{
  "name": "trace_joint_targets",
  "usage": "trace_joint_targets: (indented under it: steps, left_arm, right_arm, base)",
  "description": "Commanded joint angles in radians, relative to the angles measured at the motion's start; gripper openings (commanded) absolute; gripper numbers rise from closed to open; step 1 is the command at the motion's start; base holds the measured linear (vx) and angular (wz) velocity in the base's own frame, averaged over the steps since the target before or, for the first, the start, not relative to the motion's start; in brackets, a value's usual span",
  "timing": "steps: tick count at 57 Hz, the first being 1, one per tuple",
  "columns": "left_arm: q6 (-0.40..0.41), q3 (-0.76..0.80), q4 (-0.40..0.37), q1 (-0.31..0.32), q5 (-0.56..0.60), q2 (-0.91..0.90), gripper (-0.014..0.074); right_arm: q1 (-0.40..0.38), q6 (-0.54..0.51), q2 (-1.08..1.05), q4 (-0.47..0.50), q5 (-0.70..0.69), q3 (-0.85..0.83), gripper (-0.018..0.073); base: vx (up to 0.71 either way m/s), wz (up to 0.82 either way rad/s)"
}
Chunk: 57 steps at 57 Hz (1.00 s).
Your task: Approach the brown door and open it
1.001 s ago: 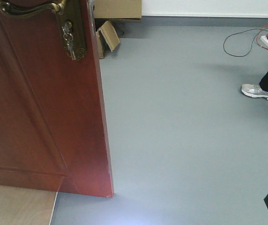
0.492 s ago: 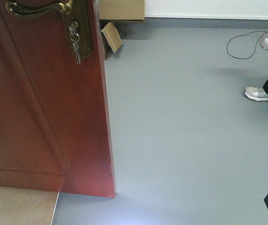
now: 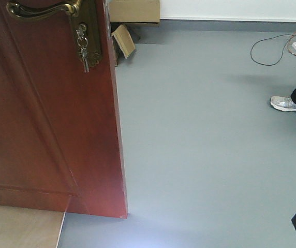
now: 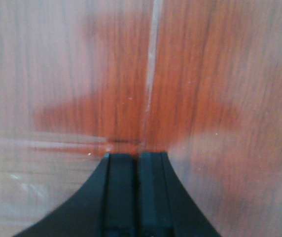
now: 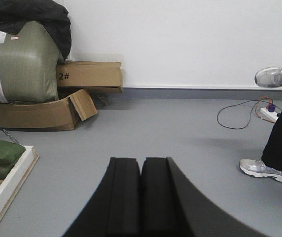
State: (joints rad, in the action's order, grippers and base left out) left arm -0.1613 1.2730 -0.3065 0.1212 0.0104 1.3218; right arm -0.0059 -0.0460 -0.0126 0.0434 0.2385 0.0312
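Left wrist view: my left jaws (image 4: 136,158) are pressed together, seemingly touching the brown door (image 4: 205,74) straight ahead. Right jaws (image 5: 141,165) are likewise closed. It looks heavy, rigid, glossy; grasp its brass lever handle (image 3: 42,10).

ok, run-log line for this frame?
brown door: ajar, edge toward camera | left gripper: shut, tips at door panel | right gripper: shut, empty, facing floor | handle: untouched
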Motion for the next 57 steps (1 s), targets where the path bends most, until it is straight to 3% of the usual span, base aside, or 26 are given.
trace_joint_targets:
  steps: [1,13,23,39,45,57]
  left_arm:
    - [0.008,0.031,0.0,0.006,0.079,-0.032,-0.0006]
    - [0.008,0.027,0.0,0.005,0.083,-0.028,-0.0006]
    - [-0.006,-0.063,0.008,0.024,0.174,-0.072,-0.0006]
    - [-0.001,-0.376,0.142,0.036,0.062,-0.368,-0.0006]
    - [-0.002,-0.539,0.176,0.006,0.062,-0.517,-0.0006]
    - [0.001,-0.912,0.182,-0.134,0.163,-0.855,-0.0006]
  right_arm:
    - [0.001,-0.005,-0.01,-0.003,-0.082,0.005,0.0]
    - [0.001,-0.005,-0.01,-0.003,-0.082,0.005,0.0]
    - [0.001,-0.005,-0.01,-0.003,-0.082,0.005,0.0]
    - [0.001,-0.005,-0.01,-0.003,-0.082,0.005,0.0]
    - [0.001,-0.005,-0.01,-0.003,-0.082,0.005,0.0]
    - [0.001,-0.005,-0.01,-0.003,-0.082,0.005,0.0]
  base:
    - [0.0,0.0]
    - [0.0,0.0]
    - [0.0,0.0]
    - [0.0,0.0]
    - [0.0,0.0]
    - [0.0,0.0]
